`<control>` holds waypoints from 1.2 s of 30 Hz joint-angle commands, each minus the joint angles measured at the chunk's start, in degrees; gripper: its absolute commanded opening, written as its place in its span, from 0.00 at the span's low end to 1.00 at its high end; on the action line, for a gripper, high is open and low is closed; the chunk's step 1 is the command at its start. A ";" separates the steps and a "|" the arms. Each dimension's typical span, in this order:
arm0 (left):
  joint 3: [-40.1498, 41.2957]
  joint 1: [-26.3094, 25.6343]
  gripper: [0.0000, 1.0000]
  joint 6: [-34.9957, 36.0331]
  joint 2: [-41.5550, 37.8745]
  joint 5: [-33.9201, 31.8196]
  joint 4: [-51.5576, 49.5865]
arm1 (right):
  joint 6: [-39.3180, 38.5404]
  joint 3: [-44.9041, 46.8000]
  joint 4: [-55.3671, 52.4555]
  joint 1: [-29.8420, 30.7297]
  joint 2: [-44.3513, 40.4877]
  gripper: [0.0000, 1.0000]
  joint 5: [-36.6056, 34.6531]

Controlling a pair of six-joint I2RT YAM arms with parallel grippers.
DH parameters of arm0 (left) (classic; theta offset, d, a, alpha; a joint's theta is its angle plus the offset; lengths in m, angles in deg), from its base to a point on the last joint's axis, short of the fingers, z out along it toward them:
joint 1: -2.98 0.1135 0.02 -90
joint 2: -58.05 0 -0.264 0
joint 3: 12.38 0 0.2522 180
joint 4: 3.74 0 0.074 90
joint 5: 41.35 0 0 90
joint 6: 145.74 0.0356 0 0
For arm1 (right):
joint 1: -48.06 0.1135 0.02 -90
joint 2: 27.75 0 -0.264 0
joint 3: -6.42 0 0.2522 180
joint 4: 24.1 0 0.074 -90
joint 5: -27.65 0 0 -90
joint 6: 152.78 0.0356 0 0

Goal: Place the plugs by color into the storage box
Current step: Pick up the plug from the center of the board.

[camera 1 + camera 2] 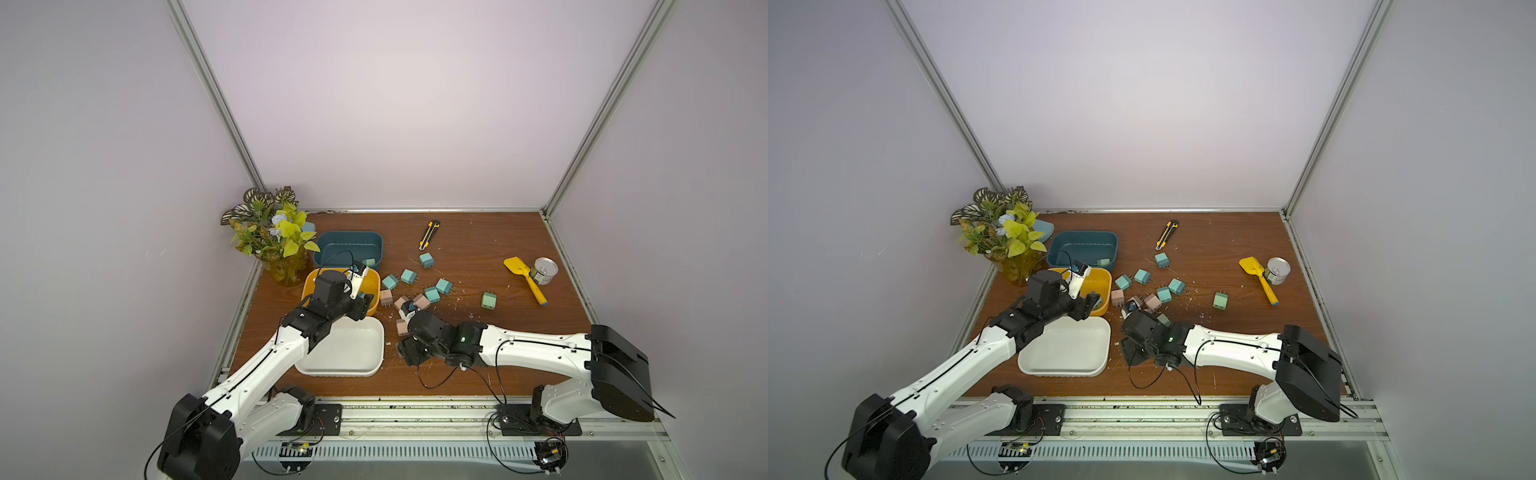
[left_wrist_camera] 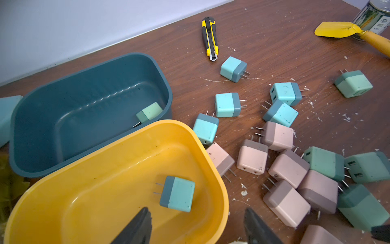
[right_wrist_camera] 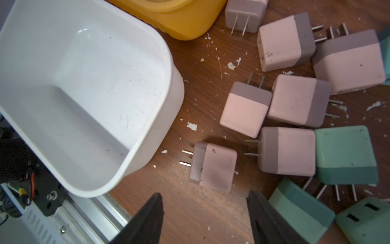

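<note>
The storage box is three tubs: dark blue [image 1: 332, 259], yellow [image 1: 374, 286] and white [image 1: 365, 368]. A mint plug [image 2: 149, 112] lies in the blue tub and a teal-blue plug [image 2: 178, 193] in the yellow one. Loose teal-blue plugs [image 1: 407, 276], pink plugs [image 1: 420, 301] and several mint plugs [image 1: 488, 300] lie on the table. My left gripper [image 2: 196, 224] hangs open over the yellow tub's edge, holding nothing. My right gripper [image 3: 206, 211] stands open above bare wood, just short of a pink plug [image 3: 213, 166] beside the white tub.
A yellow-black utility knife [image 1: 429, 235] lies at the back. A yellow trowel [image 1: 524, 279] and a tin can [image 1: 544, 270] sit at the right. A potted plant [image 1: 270, 241] fills the back left corner. White crumbs litter the wood.
</note>
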 commanded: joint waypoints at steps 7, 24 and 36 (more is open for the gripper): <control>3.20 -3.79 0.70 -5.97 -16.62 0.20 -6.44 | 1.27 -0.89 0.63 1.10 2.26 0.69 -4.12; 6.18 -3.88 0.71 -6.21 -13.63 1.49 -1.92 | 1.99 -1.38 4.12 1.11 10.07 0.66 -2.98; 5.91 -4.16 0.69 -6.97 -11.89 2.07 -2.04 | 2.49 -1.51 2.16 1.29 8.95 0.51 -3.93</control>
